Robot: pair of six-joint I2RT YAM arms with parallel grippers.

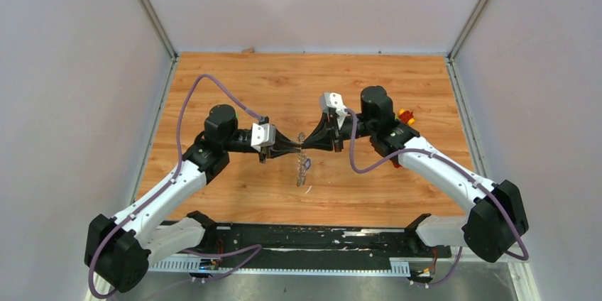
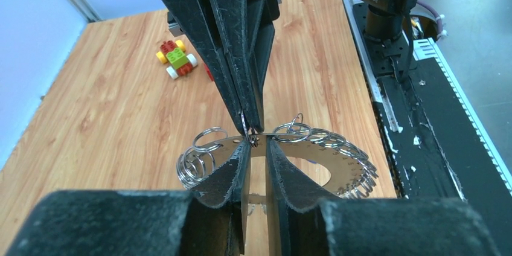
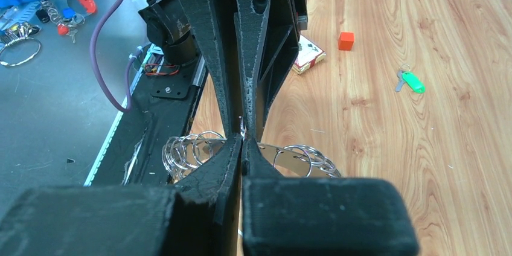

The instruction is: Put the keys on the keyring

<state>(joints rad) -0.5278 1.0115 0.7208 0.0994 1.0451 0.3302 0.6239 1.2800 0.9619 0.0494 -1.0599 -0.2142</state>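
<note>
The keyring (image 2: 338,165) (image 1: 304,170) is a flat silver disc with a big hole and many small wire rings round its rim. It hangs in mid-air between the two grippers. My right gripper (image 3: 243,140) is shut on a small wire ring at the keyring's top rim (image 3: 275,151). My left gripper (image 2: 259,142) meets it tip to tip from the other side (image 1: 294,146). Its jaws stand a narrow gap apart, with the rim crossing between the tips. One green-headed key (image 3: 412,81) lies on the wood far from both grippers.
A small brick toy car (image 2: 176,60) stands on the table behind the right arm (image 1: 406,116). An orange cube (image 3: 345,40) and a card box (image 3: 308,55) lie further off. The black rail (image 1: 305,237) runs along the near edge, and loose keys (image 3: 60,14) lie on the bench beyond it.
</note>
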